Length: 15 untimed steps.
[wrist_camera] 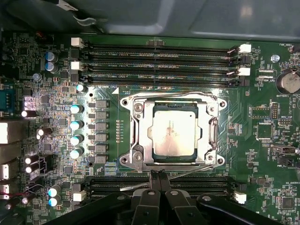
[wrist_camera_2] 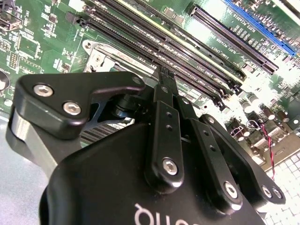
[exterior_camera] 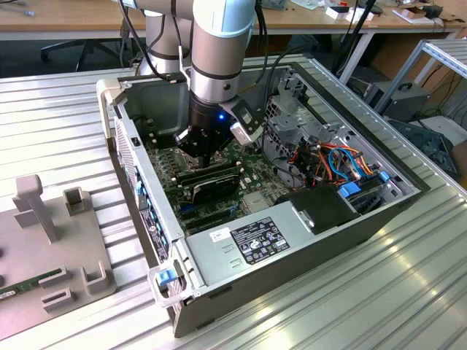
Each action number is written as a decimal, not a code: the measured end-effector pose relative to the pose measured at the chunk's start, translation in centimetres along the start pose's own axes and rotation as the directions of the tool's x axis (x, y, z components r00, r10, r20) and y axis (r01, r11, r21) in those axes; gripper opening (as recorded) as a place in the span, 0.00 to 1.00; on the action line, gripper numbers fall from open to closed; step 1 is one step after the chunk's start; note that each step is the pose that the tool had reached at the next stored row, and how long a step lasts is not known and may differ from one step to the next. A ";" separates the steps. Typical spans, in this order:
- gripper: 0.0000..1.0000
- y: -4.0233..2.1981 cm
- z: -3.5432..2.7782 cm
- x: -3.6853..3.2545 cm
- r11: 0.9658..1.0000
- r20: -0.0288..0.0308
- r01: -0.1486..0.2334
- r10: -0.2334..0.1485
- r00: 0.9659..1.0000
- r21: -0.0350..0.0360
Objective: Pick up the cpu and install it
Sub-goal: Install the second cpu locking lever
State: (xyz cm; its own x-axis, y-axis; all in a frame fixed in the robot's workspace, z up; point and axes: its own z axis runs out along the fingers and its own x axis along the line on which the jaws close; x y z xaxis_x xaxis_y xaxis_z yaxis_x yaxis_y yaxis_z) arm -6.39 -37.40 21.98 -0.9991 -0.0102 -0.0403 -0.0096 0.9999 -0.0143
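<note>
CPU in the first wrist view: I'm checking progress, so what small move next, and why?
Probably slide the shut fingers a little to the left to work the socket's loose lever: the CPU already lies in the socket, and the shut hand holds nothing beside it.

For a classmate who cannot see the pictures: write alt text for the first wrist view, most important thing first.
A silver-grey cpu lies flat in the square socket at the middle of a green motherboard. The gripper is beside the socket, its black fingers pressed together over a memory slot; more long memory slots run along the socket's far side.

The pincer [wrist_camera_2: 164,77] body hides the socket in the second wrist view.
</note>
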 end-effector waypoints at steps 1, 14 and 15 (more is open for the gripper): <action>0.11 0.00 0.00 0.00 1.000 0.000 0.000 0.000 1.000 0.000; 0.11 0.01 0.06 0.76 1.000 0.000 0.000 0.000 1.000 0.000; 0.11 0.01 0.06 0.93 1.000 0.000 0.000 0.000 1.000 0.000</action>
State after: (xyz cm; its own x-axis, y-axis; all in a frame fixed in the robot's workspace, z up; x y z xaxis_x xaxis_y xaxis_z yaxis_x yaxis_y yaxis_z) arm -7.32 -37.40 21.88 -0.9991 -0.0102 -0.0403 -0.0097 0.9999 -0.0143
